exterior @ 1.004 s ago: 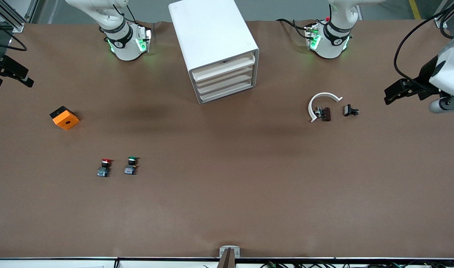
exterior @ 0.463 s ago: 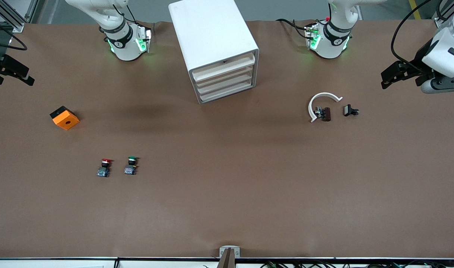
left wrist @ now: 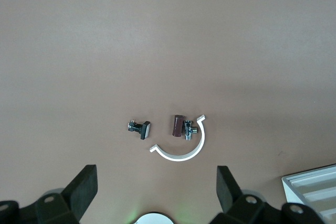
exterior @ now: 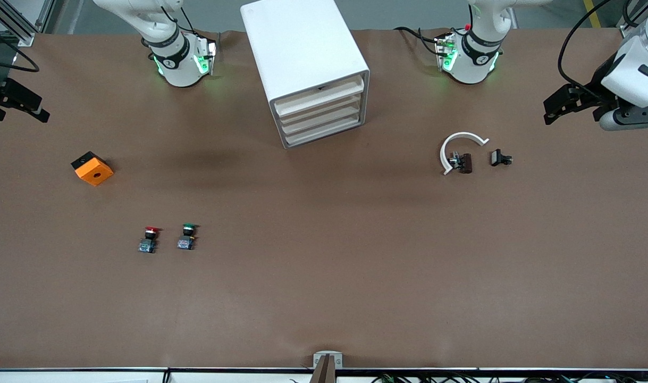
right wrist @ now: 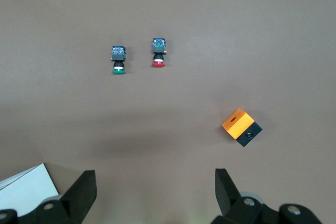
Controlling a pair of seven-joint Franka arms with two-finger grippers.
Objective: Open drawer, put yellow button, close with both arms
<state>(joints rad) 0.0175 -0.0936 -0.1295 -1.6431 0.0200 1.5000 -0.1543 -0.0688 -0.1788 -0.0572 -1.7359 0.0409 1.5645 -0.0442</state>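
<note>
Three drawer (exterior: 319, 98) fronts camera-facing (shut)

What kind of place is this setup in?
Likely a robotics lab test bench: two white robot arms bolted to a brown-covered table, a white three-drawer cabinet, and small push buttons as practice parts.

table (exterior: 324, 276): plain brown
cabinet (exterior: 297, 48): white
drawer (exterior: 319, 99): cream front
red-capped button (exterior: 149, 239): red cap, black and blue-grey body
green-capped button (exterior: 186, 237): green cap, dark body
block (exterior: 92, 168): orange top, black side
curved clip (exterior: 458, 145): white
arm bases: white, green lights
</note>
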